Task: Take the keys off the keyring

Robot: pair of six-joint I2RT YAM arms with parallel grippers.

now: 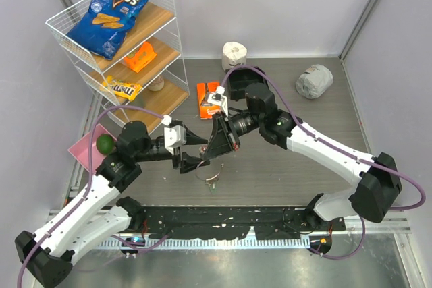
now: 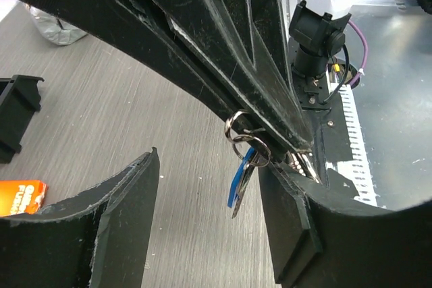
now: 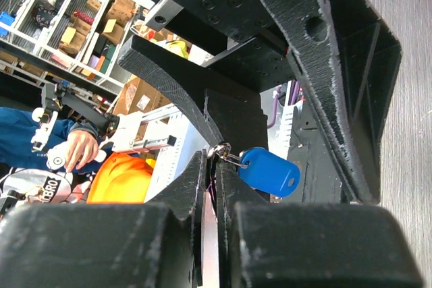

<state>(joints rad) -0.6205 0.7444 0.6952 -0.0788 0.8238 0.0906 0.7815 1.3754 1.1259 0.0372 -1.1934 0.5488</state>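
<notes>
Right jaws (image 3: pixel 210 166) are pinched together on the keyring (image 3: pixel 220 149). They hold it up off the bench (image 1: pixel 270 177), mid-bench between the two arms. Left jaws (image 2: pixel 206 173) are apart and straddle the hanging keys (image 2: pixel 244 170) without clamping anything. One finger (image 2: pixel 290 214) sits just beside the bunch, the other is well apart from it.

Orientation:
- Left wrist view: the ring sits at the top with the keys dangling below it. Their long axis runs roughly vertical and tips slightly to lower-left. The blue tag (image 2: pixel 236 181) points down at the bench.
- Right wrist view: the same blue tag (image 3: pixel 270 170) sticks out sideways from the jaw tips, long axis near horizontal in frame. That camera is rolled, so the bench runs up the right edge.

View differences:
- Left wrist shows the silver key blades and the doubled wire loops of the ring. Right wrist shows only the ring's edge and the tag.
- Right wrist shows the pinch itself, with both fingertips closed on the wire.
- Top view gives the layout: left gripper (image 1: pixel 192 153) and right gripper (image 1: pixel 217 145) nose to nose. A small wiry tangle (image 1: pixel 210 179) lies just on the near side of them. It's too small to tell whether it hangs or lies on the bench.
- An orange packet (image 1: pixel 209 99) lies further back.
</notes>
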